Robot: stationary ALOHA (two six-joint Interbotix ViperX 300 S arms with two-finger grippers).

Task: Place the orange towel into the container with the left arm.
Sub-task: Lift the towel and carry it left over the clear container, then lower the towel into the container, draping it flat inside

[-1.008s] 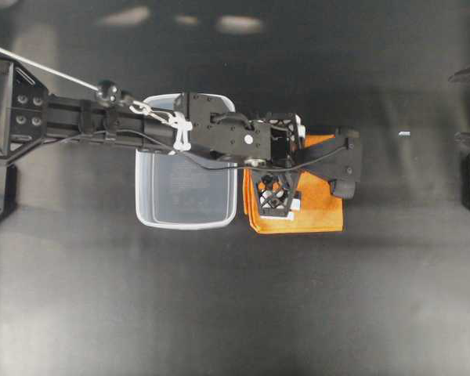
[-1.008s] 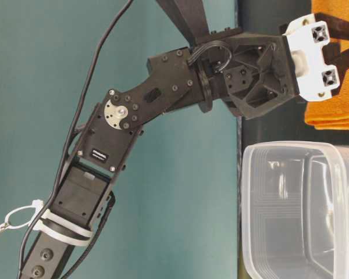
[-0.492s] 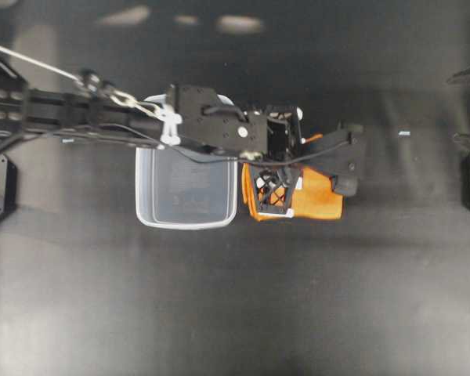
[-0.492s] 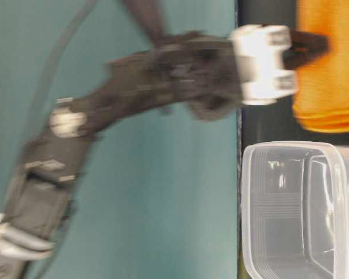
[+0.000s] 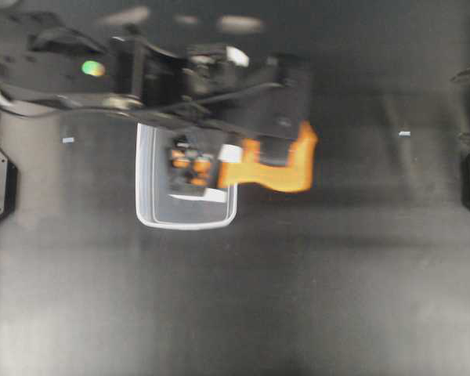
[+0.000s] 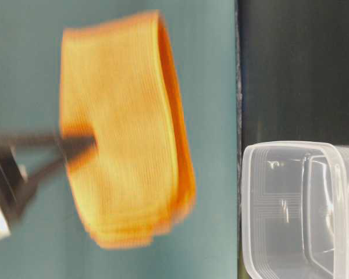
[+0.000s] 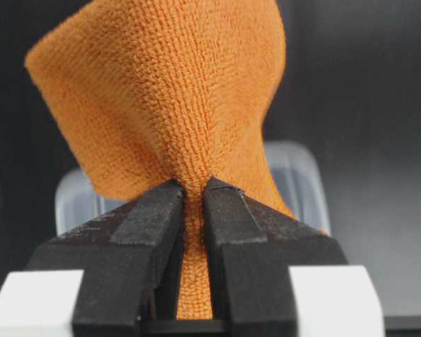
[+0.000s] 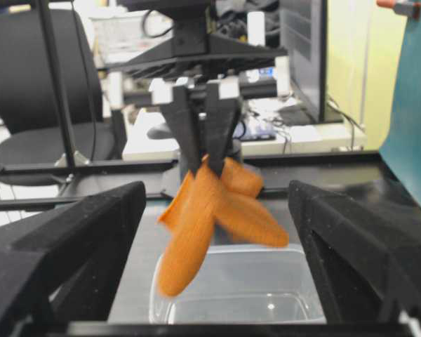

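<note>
Towel (image 7: 175, 112): I've lifted it off the table, hanging over the tub (image 5: 150, 211)
Left fingers (image 7: 154, 232): pinching towel
Right fingers (image 8: 70, 239): wide
Next: I lower, release

No text can be read — the container (image 5: 153, 213) base is too blurred to show lettering

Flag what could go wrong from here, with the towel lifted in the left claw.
1. The folded orange cloth towel is pinched by a narrow fold in the left claw; it could slip.
2. In the overhead view the towel trails right beyond the clear plastic rectangular container, so a release now might drape it over the rim.
3. The hanging cloth could snag the rim and drag the container.
</note>
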